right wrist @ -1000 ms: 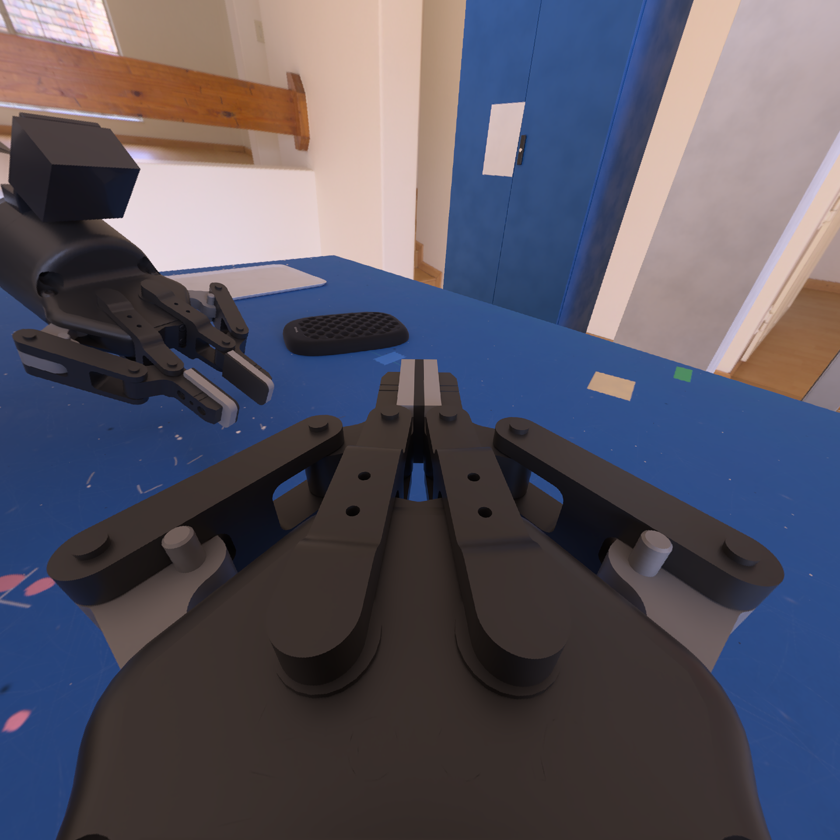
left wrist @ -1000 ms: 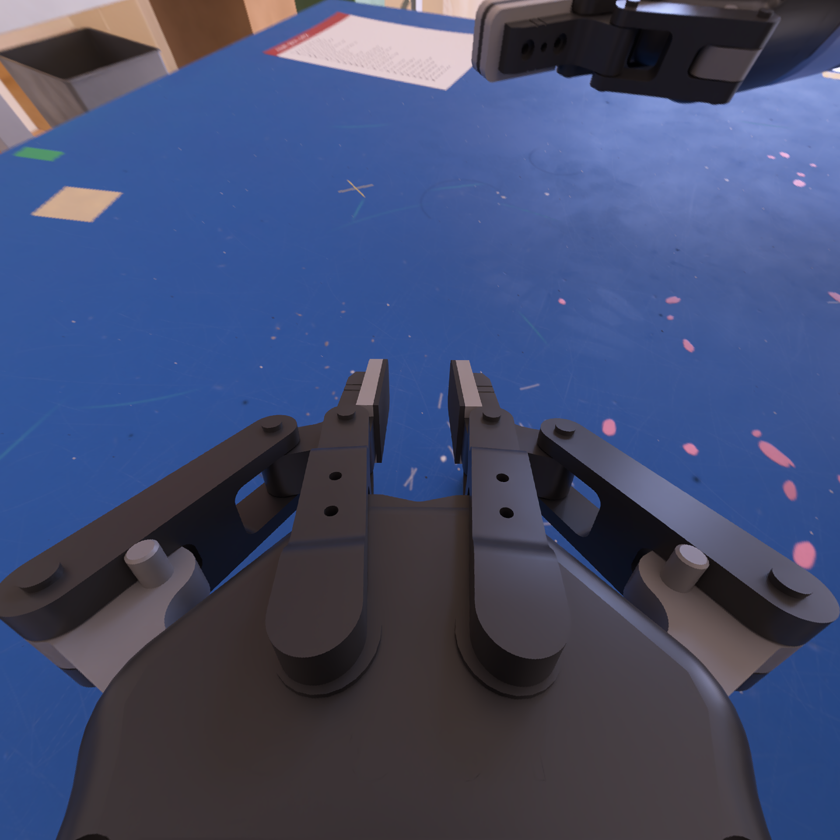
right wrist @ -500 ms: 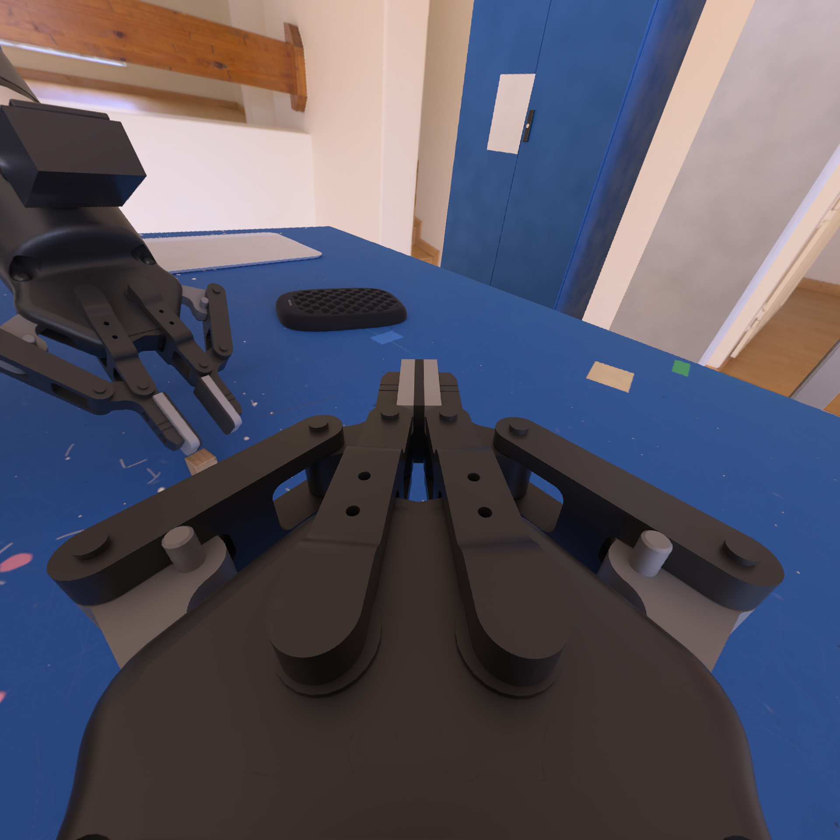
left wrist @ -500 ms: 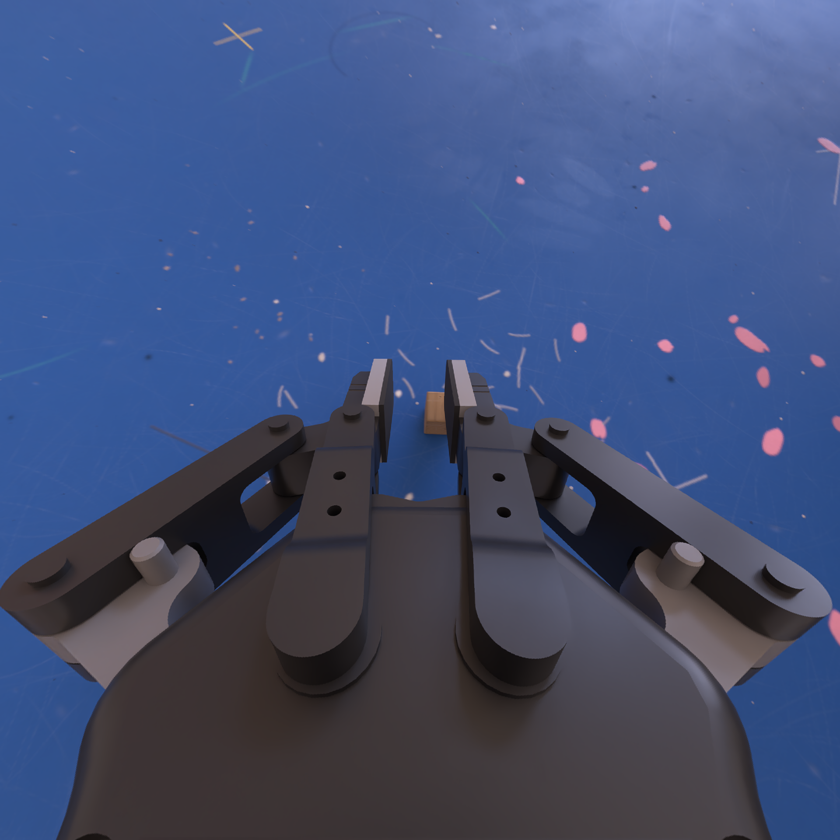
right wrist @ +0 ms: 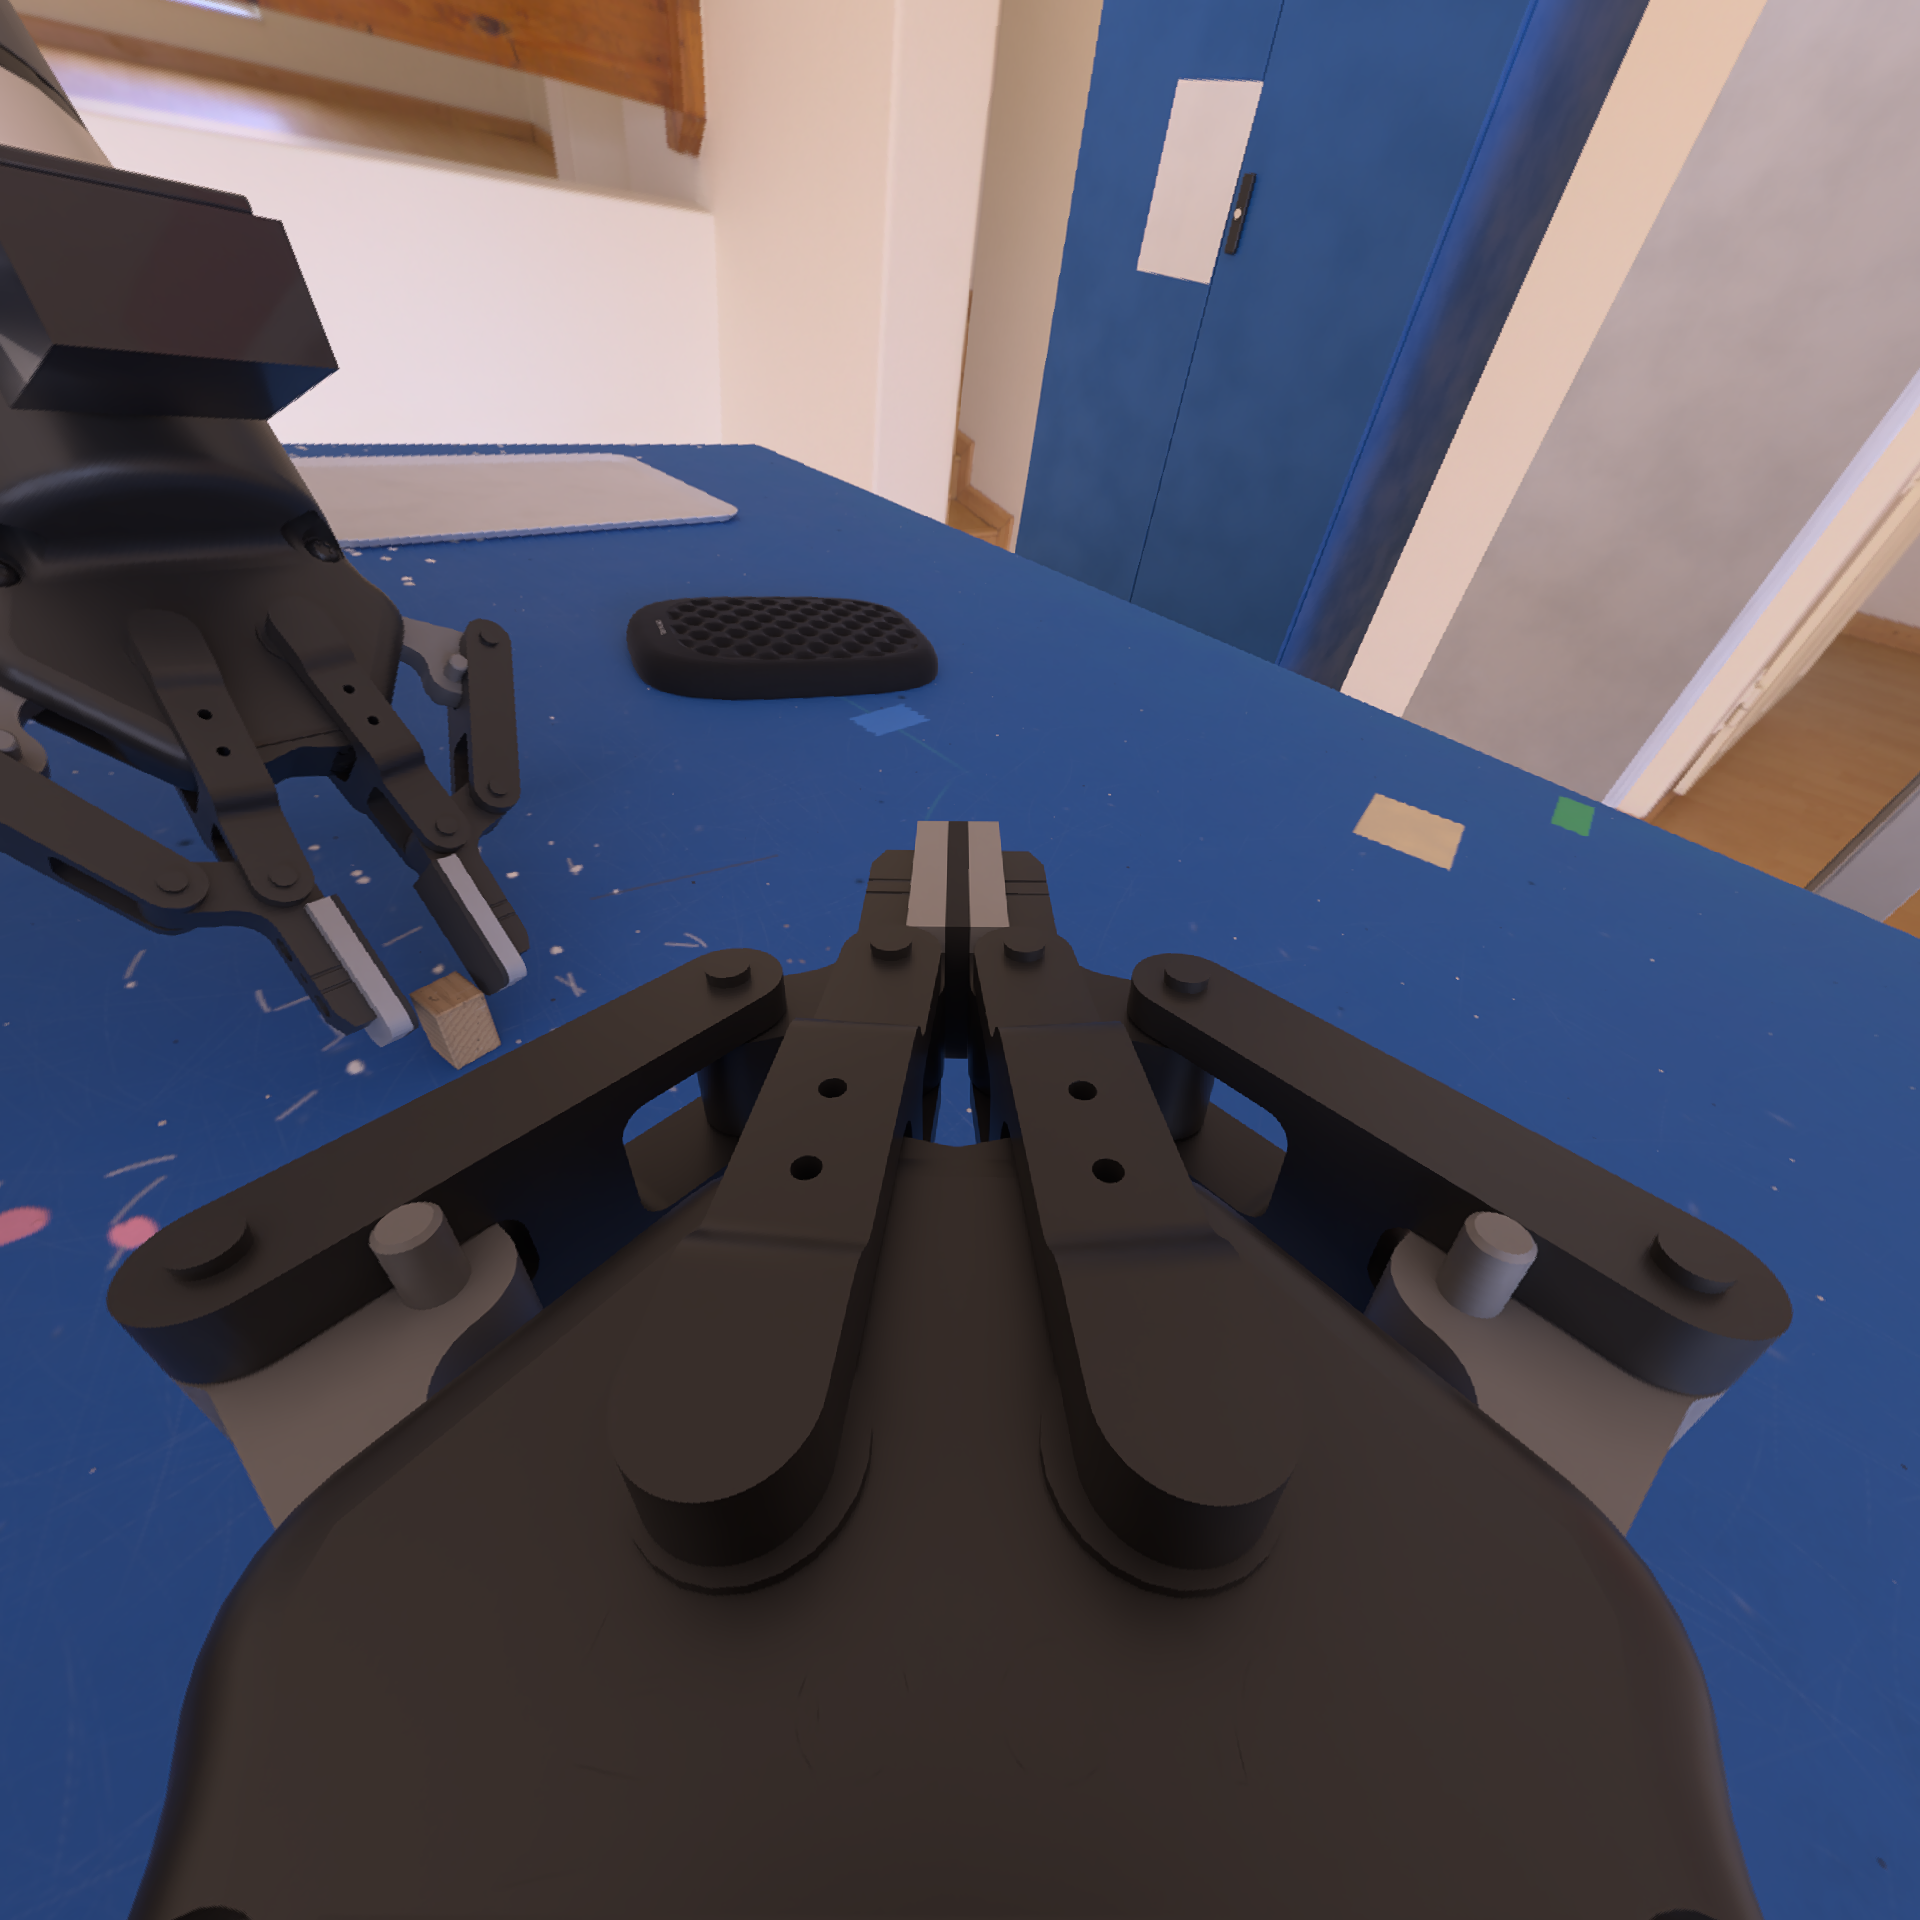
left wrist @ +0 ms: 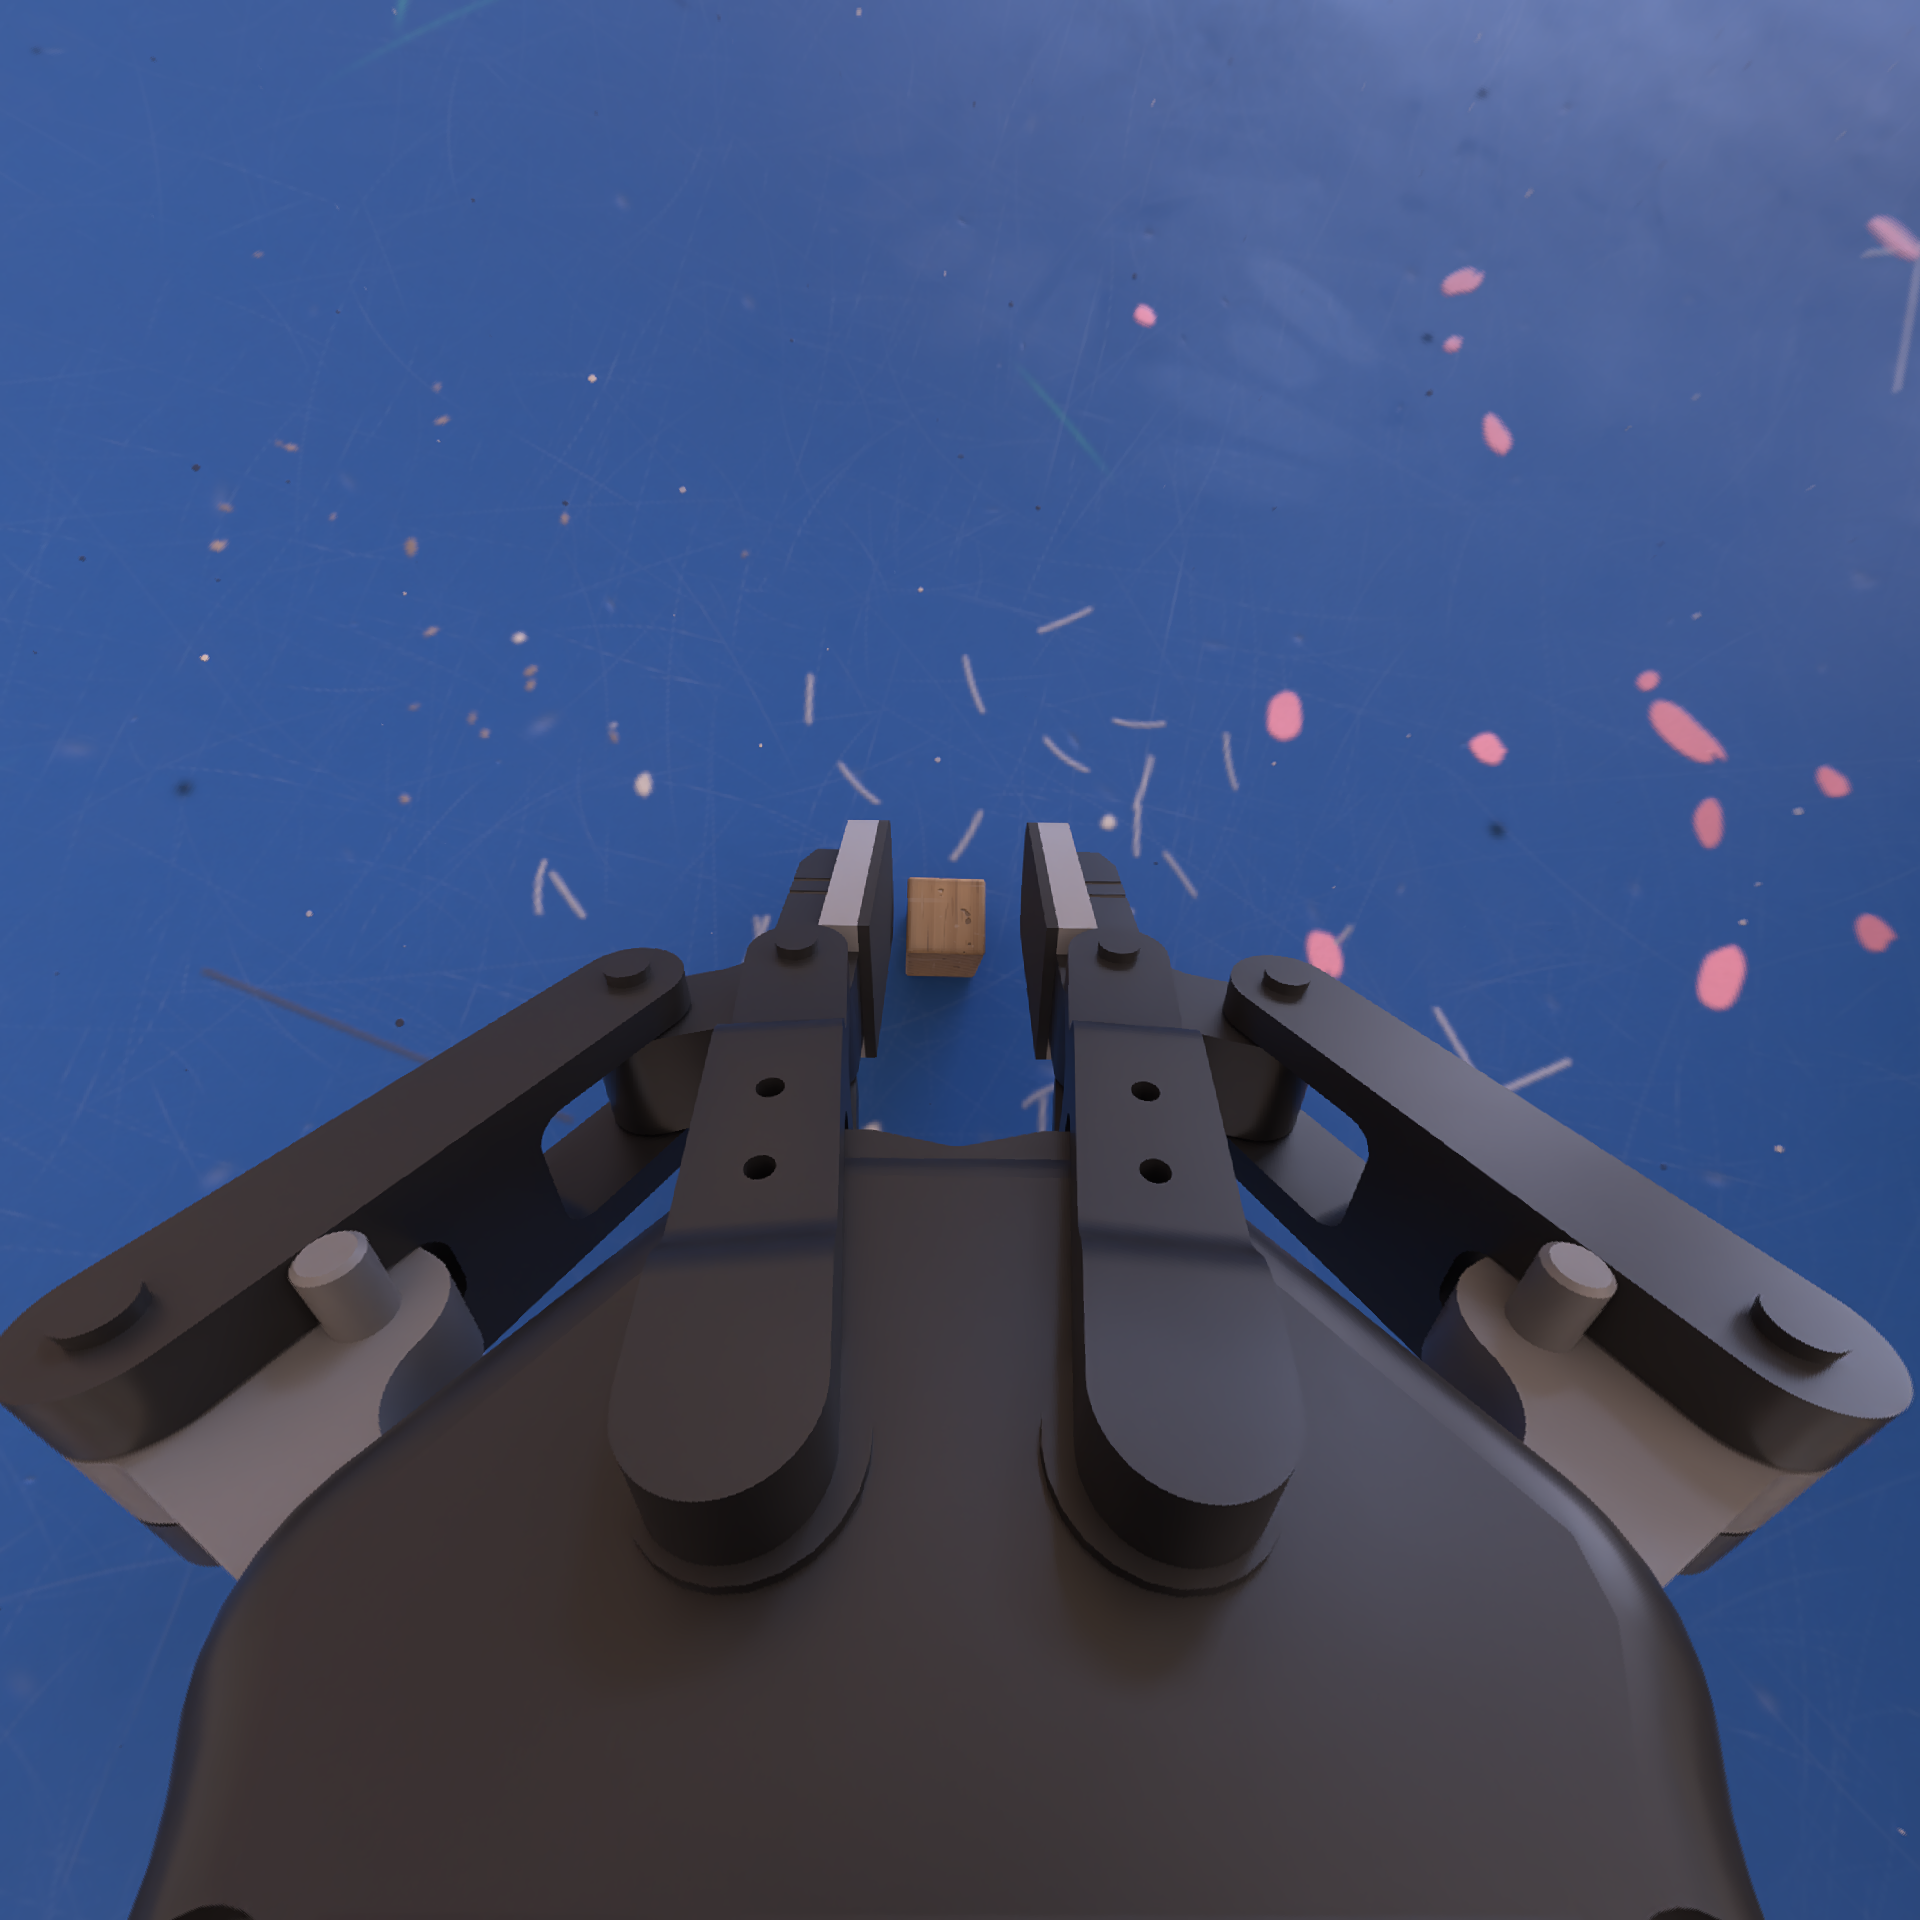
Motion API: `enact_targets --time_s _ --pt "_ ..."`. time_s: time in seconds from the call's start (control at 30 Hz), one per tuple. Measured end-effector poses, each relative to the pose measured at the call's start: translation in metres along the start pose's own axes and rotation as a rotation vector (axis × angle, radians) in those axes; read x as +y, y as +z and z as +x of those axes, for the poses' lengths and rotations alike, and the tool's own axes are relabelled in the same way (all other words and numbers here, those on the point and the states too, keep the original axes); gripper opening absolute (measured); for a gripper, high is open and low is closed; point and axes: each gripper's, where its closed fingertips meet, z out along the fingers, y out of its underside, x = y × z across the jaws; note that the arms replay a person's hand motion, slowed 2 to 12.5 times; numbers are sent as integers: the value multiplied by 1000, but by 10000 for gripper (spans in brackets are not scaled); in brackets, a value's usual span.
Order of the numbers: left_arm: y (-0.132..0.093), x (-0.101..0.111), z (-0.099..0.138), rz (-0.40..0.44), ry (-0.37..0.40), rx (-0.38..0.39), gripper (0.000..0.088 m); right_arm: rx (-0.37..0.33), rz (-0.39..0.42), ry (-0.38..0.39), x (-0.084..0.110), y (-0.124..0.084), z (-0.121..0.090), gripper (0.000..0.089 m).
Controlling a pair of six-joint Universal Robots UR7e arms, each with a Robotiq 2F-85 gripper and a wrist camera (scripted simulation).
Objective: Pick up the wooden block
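Note:
A small wooden block (left wrist: 943, 925) lies on the blue table (left wrist: 727, 416). My left gripper (left wrist: 956, 883) is open and points down at it, one finger on each side, with gaps on both sides. In the right wrist view the block (right wrist: 454, 1023) sits between the left gripper's (right wrist: 442, 987) pale fingertips, which reach down close to the table. My right gripper (right wrist: 958, 873) is shut and empty, held above the table to the right of the block.
A black perforated pad (right wrist: 779, 644) and a flat grey slab (right wrist: 499, 499) lie farther back on the table (right wrist: 1351, 1039). Tan (right wrist: 1409, 829) and green (right wrist: 1572, 815) patches sit near its right edge. A blue cabinet (right wrist: 1299, 312) stands behind.
My left gripper has tilted downward and dropped toward the table, bringing the block between its open fingers. My right gripper has stayed shut but tilted slightly downward.

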Motion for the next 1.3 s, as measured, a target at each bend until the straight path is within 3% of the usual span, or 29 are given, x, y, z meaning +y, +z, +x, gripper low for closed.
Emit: enact_targets --time_s 0.17,0.27,0.5,0.67,0.9,1.07,1.3 --pt "5 6 -3 -60 57 -61 133 -7 -18 -29 3 2 -3 0" --pt "6 4 -3 -69 98 -86 135 -10 -33 -46 5 3 -5 0" --pt "1 -7 -8 -6 103 -135 133 -27 -111 -87 18 7 -9 21" --pt "-11 -18 -20 77 76 -192 133 -67 -223 -172 28 11 -14 202" --pt "-20 -25 -29 144 41 -232 134 -195 -388 -403 32 20 -25 454" --pt "-20 -22 -31 139 38 -240 134 -273 -505 -528 35 29 -26 549" --pt "-20 -27 -29 168 60 -245 134 -381 -605 -652 42 43 -23 660"
